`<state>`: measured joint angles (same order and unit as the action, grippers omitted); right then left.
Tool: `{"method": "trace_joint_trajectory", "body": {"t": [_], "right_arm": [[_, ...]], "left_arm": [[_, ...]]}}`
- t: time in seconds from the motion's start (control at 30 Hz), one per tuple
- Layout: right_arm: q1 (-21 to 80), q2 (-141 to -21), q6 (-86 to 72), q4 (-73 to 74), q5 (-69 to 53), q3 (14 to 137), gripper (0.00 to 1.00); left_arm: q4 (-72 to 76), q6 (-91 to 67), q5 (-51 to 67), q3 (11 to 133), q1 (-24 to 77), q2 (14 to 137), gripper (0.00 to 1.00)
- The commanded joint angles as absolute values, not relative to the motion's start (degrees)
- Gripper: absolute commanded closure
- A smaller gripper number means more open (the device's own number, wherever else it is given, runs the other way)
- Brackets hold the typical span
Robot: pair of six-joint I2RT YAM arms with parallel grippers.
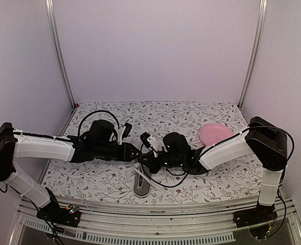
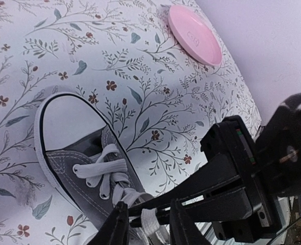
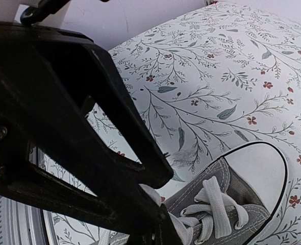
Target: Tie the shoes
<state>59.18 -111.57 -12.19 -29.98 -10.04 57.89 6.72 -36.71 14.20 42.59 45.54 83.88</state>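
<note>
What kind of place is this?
Probably a robot test booth: plain walls on aluminium posts, a left arm and right arm mounted at a floral-cloth table, with a grey sneaker and pink plate as props.

Single grey canvas low-top sneaker [image 1: 142, 185], white rubber sole, white toe cap [image 2: 71, 120]. Upright on its sole on the floral table cover [image 1: 191, 117], near the front edge, roughly centred. White laces [image 2: 105, 173] crossed flat over the tongue. One strand lifted off the upper eyelets.
</note>
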Motion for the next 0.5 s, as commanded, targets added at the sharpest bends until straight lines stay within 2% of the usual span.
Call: {"method": "trace_joint_trajectory", "body": {"t": [0.0, 0.1, 0.17, 0.2, 0.23, 0.3, 0.37, 0.47], "right_arm": [[58.62, -110.75, -11.87, -32.95, -10.69, 57.87, 0.98], [58.62, -110.70, -11.84, -33.05, -10.79, 57.91, 0.98], [58.58, -110.39, -11.84, -32.85, -10.49, 57.87, 0.97], [58.57, -109.94, -11.86, -32.53, -10.13, 57.91, 0.91], [58.62, -109.27, -11.94, -31.74, -9.90, 57.83, 0.71], [58.61, -107.03, -11.74, -30.24, -9.35, 57.23, 0.48], [58.60, -103.90, -11.19, -28.96, -8.92, 55.76, 0.38], [58.58, -98.46, -10.76, -26.93, -8.72, 52.01, 0.32]], "left_arm": [[10.35, -37.25, 15.80, 42.58, 44.56, 85.42, 0.74], [11.66, -37.57, 16.29, 42.54, 44.55, 86.40, 0.84], [12.11, -37.89, 16.24, 42.47, 44.47, 86.74, 1.00], [12.05, -38.01, 15.84, 42.34, 44.43, 86.68, 1.00], [12.09, -38.13, 15.55, 42.13, 44.38, 86.48, 1.00], [12.39, -38.63, 15.27, 41.39, 44.25, 85.92, 1.00], [12.56, -39.12, 15.25, 40.53, 44.21, 85.35, 1.00], [12.56, -39.60, 15.53, 39.73, 44.29, 84.61, 1.00]]}}
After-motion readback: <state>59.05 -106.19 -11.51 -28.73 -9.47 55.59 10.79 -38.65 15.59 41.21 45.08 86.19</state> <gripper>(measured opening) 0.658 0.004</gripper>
